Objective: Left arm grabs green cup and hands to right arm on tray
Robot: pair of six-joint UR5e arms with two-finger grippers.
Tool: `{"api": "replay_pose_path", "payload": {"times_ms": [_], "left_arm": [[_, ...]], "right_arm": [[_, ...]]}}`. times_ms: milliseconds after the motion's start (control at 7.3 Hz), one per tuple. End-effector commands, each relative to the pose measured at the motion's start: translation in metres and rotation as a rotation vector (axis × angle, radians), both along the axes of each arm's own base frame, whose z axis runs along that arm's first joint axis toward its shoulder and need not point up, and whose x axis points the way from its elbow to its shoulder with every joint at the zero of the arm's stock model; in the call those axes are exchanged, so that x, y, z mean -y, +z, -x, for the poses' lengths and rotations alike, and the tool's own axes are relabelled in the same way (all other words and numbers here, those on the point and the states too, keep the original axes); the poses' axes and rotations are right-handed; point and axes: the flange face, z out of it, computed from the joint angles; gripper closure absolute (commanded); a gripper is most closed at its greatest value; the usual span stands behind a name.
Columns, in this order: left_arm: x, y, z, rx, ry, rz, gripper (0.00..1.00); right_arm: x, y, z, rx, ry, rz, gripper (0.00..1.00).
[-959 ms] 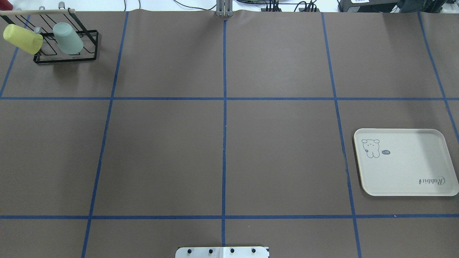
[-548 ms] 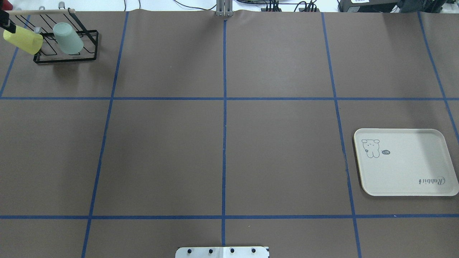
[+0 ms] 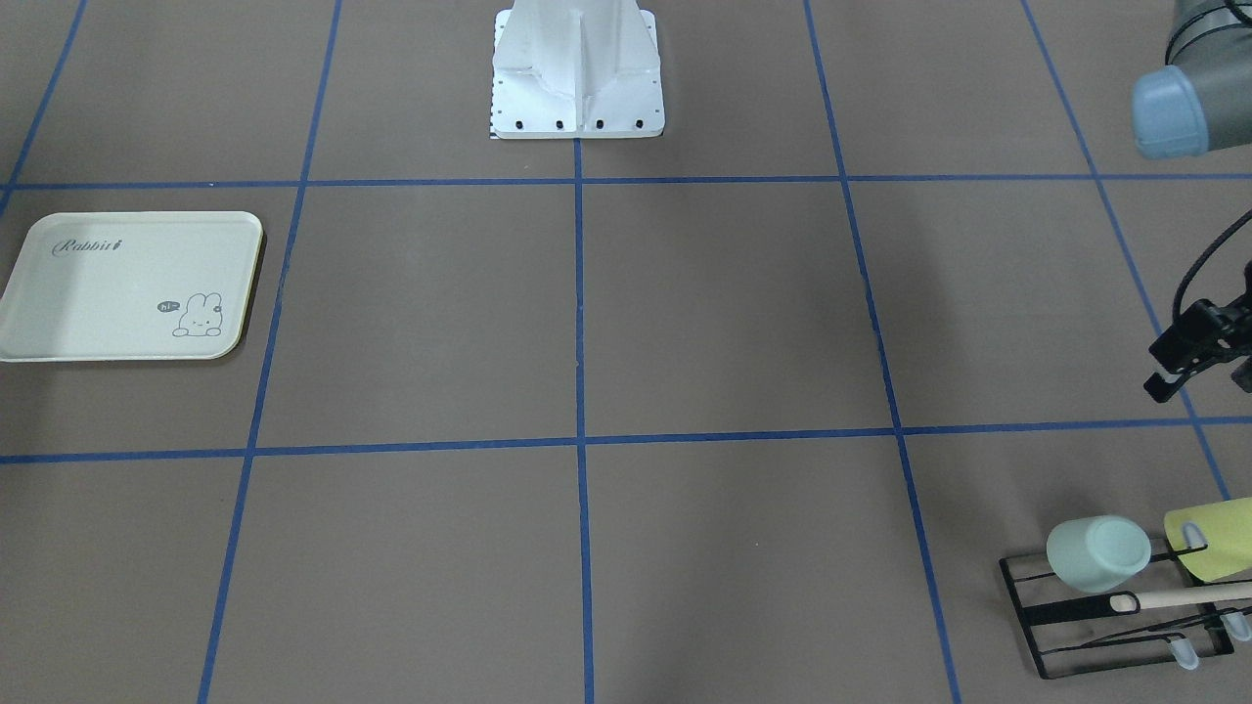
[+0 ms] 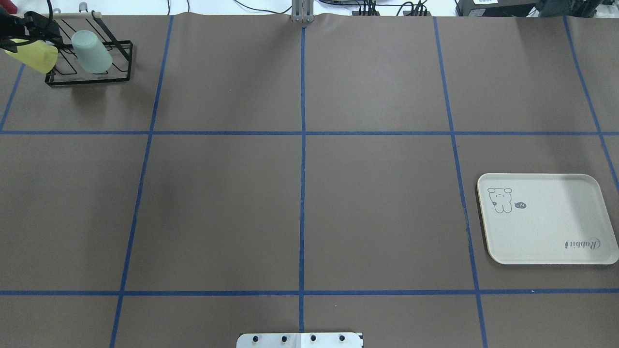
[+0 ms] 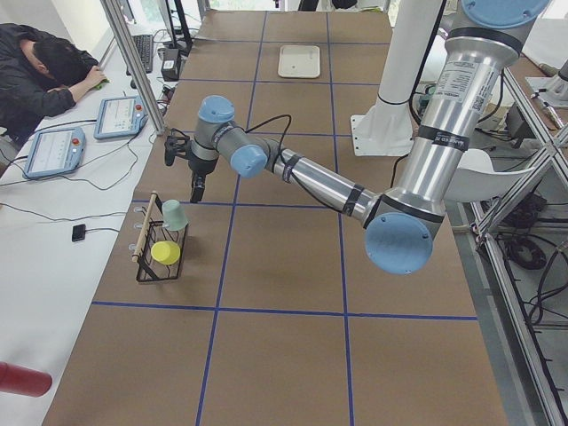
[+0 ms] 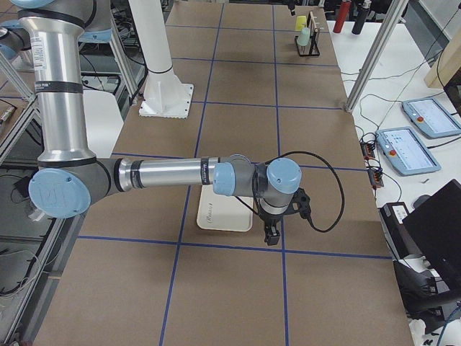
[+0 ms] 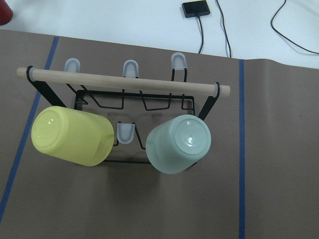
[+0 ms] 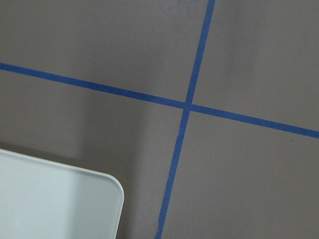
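The pale mint-green cup [image 4: 92, 52] hangs tilted on a black wire rack [image 4: 123, 72] at the table's far left; it also shows in the front view [image 3: 1097, 553] and, bottom up, in the left wrist view [image 7: 179, 145]. My left gripper [image 3: 1203, 383] hovers above and just beside the rack [image 4: 36, 31], its fingers apart and empty. The cream tray [image 4: 546, 227] lies empty at the right [image 3: 98, 293]. My right gripper [image 6: 271, 234] hangs low just past the tray's corner [image 8: 50, 199]; I cannot tell whether it is open or shut.
A brighter yellow-green cup [image 4: 34, 55] hangs on the same rack beside the mint one [image 7: 72, 135]. A wooden bar [image 7: 124, 80] tops the rack. The white robot base [image 3: 577, 78] stands at mid table edge. Operators' tablets [image 5: 53, 151] lie past the table.
My left gripper has come into the overhead view at the top left and moved right, over the yellow-green cup toward the rack. The cups and tray have not moved.
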Motion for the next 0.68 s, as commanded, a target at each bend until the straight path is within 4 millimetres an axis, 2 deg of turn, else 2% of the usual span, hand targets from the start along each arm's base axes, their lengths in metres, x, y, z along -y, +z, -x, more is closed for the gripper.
{"api": "replay_pose_path", "payload": {"times_ms": [0, 274, 411, 548], "left_arm": [[0.002, 0.002, -0.043, 0.086, -0.113, -0.054, 0.00], [0.017, 0.014, -0.084, 0.147, -0.211, -0.114, 0.00], [0.029, 0.020, -0.095, 0.177, -0.254, -0.161, 0.00], [0.035, 0.035, -0.104, 0.193, -0.282, -0.198, 0.00]], "right_arm": [[0.001, -0.001, 0.000, 0.000, 0.000, -0.001, 0.01], [0.001, -0.001, 0.000, 0.000, 0.000, -0.001, 0.01], [0.001, -0.001, 0.000, 0.000, 0.000, -0.003, 0.01], [0.001, -0.002, 0.000, 0.000, 0.000, -0.003, 0.01]]}}
